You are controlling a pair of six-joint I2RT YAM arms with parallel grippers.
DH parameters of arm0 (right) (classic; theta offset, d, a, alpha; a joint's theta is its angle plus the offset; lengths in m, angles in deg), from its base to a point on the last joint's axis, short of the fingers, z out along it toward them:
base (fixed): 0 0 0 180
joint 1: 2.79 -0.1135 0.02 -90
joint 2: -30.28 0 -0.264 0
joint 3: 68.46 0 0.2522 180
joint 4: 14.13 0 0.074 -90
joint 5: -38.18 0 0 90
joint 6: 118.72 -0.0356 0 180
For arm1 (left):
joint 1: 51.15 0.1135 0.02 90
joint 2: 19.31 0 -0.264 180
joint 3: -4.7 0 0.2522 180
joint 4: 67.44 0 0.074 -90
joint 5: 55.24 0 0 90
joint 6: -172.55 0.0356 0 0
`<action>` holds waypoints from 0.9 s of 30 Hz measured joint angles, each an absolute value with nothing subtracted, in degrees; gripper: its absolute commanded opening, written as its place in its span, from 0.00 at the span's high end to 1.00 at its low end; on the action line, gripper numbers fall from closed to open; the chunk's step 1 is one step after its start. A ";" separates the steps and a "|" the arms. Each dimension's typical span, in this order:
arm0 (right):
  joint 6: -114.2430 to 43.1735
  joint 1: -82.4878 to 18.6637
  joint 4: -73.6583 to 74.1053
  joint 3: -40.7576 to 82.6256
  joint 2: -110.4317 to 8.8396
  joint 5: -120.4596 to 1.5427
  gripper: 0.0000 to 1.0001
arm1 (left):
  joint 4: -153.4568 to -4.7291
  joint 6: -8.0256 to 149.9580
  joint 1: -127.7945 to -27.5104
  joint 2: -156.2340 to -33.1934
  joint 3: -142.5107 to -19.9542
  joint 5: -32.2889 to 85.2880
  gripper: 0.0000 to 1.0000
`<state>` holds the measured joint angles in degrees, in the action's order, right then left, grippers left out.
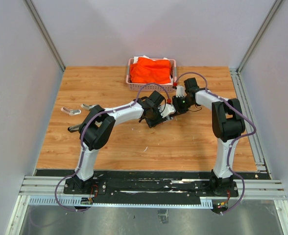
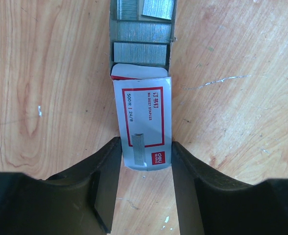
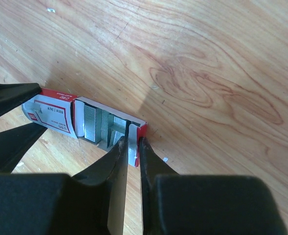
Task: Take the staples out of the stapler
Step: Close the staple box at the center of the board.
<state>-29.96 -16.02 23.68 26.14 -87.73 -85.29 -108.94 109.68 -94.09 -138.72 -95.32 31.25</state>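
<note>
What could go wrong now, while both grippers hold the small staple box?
1. The right gripper pinches only the thin end wall of the inner tray. The card could tear or slip out under a pull.
2. The staple strips lie loose in the open tray, one of them tilted. A jerk could spill them onto the table.
3. The left gripper holds the sleeve only at its near end, so it might twist.

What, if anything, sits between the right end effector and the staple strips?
Only the tray's white end wall, pinched by the right end effector. The staple strips lie behind it in the pulled-out tray, uncovered from above. The sleeve, held by the left end effector, covers only the tray's other end.
</note>
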 measured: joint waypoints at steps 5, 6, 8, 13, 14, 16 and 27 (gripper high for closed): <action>-29.87 -16.30 23.68 26.14 -87.56 -84.64 0.93 | -108.92 109.70 -94.09 -138.72 -95.32 31.21 0.52; -29.80 -16.33 23.68 26.14 -87.56 -84.59 0.93 | -108.92 109.70 -94.09 -138.72 -95.32 31.21 0.52; -29.74 -16.35 23.66 26.14 -87.56 -84.59 0.93 | -108.94 109.72 -94.09 -138.72 -95.32 31.19 0.52; -29.30 -16.37 23.77 26.25 -87.56 -84.61 0.93 | -108.99 109.86 -94.09 -138.72 -95.32 31.06 0.59; -29.06 -16.37 23.81 26.31 -87.56 -84.61 0.94 | -109.01 109.94 -94.09 -138.72 -95.32 31.03 0.59; -28.27 -16.59 23.79 26.47 -87.56 -83.98 0.94 | -109.03 110.05 -94.09 -138.72 -95.32 31.01 0.59; -26.83 -16.70 23.75 26.53 -87.60 -83.56 0.91 | -108.86 110.82 -94.05 -138.72 -95.30 31.34 0.46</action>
